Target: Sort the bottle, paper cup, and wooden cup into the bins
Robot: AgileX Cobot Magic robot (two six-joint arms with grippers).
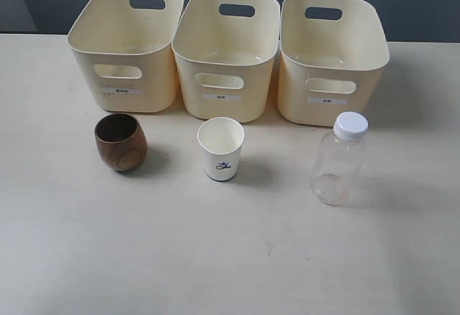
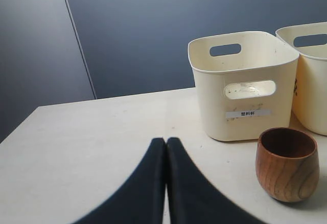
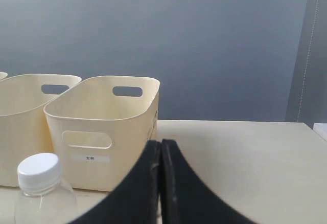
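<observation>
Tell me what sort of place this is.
Probably a lab or test bench set up for a sorting trial, not a home. A bare pale table stands against a plain dark wall, with three identical labelled bins in a row and one item set before each.

We take this for a lab or test room, set up for a trial, not a home or kitchen. The bench (image 1: 230, 257) is a plain pale wooden top with only a few marks on it. Behind its far edge we see a flat grey-blue wall (image 2: 179, 29) with a straight panel seam, with no shelves or decoration on it. Three identical cream bins (image 1: 226, 56) stand in a tidy row along the far side, each with a small printed label on its front. The orderly spacing and uniform tubs suggest a staged workspace.
</observation>
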